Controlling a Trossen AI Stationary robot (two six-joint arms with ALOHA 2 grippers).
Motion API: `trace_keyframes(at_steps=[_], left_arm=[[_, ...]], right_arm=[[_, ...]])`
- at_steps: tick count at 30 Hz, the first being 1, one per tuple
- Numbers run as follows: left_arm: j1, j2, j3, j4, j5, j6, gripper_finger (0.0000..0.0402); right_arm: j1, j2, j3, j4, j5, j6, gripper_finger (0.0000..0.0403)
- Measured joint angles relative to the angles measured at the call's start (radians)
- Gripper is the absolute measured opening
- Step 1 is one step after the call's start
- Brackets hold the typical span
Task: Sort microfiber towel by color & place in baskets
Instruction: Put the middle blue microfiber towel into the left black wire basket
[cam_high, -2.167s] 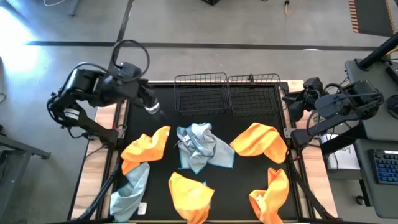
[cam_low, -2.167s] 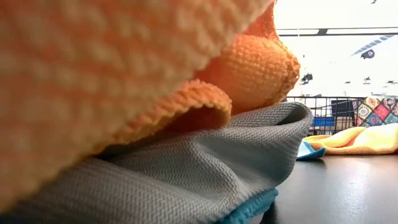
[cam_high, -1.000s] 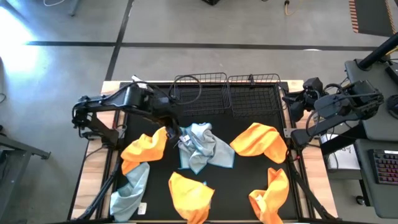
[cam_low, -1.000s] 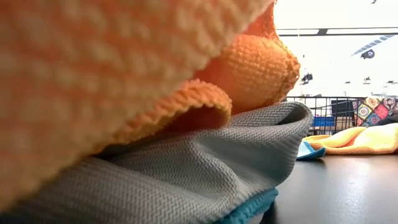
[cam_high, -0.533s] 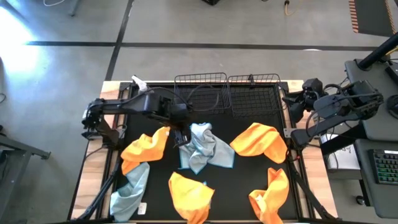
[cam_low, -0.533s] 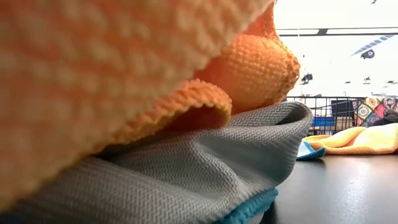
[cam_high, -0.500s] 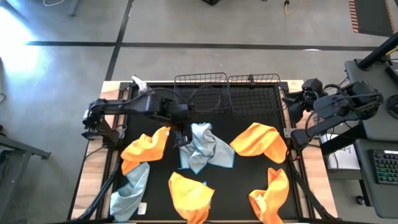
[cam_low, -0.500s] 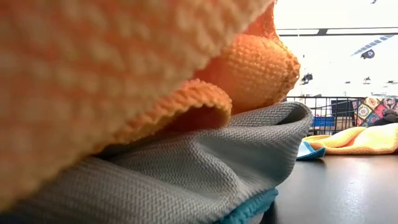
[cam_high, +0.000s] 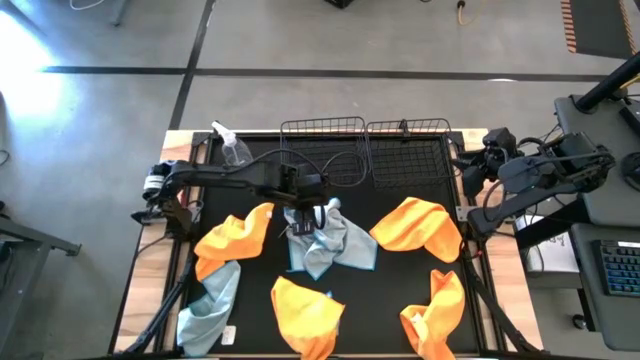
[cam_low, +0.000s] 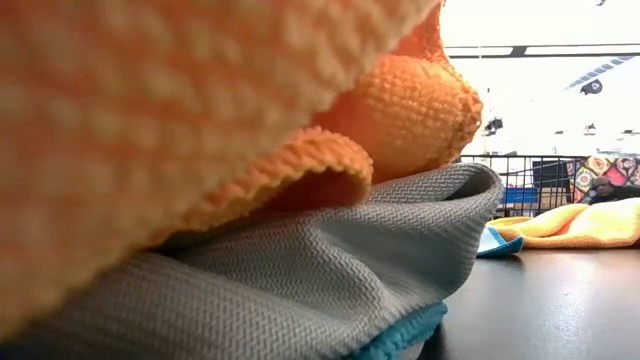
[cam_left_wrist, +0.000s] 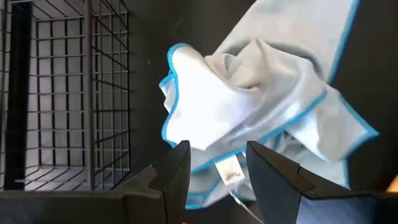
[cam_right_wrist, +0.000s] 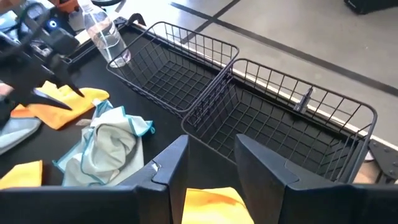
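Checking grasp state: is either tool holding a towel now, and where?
Nothing is held. The left tool hangs open over the blue-grey towel, near its tag. The right tool waits open by the baskets.

High view straight down over whole table (cam_high: 160, 290). Low view at tabletop, pressed against towels (cam_low: 200, 150). Wrist views near; we see blue-grey towel (cam_left_wrist: 249, 106) shared.

Both arms are built of dark, matte black links and rounded joints, with thin black cables looping along the left one. The left hand (cam_left_wrist: 214, 165) and the right hand (cam_right_wrist: 208, 163) each end in two broad, flat, angular black fingers.
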Motion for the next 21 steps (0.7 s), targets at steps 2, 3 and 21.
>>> trace_keyframes(at_steps=[2,3,21], left_arm=[[0.009,0.000,-0.028,0.045,0.000,0.000,0.0141],[0.013,0.000,-0.042,0.074,0.000,0.000,0.0141],[0.044,0.000,-0.125,0.289,0.079,0.032,0.0141]], right_arm=[[0.000,0.000,0.000,0.000,0.000,0.014,0.0123],[0.000,0.000,0.000,0.000,0.000,0.021,0.0123],[0.000,0.000,-0.009,0.000,0.000,0.056,0.0123]])
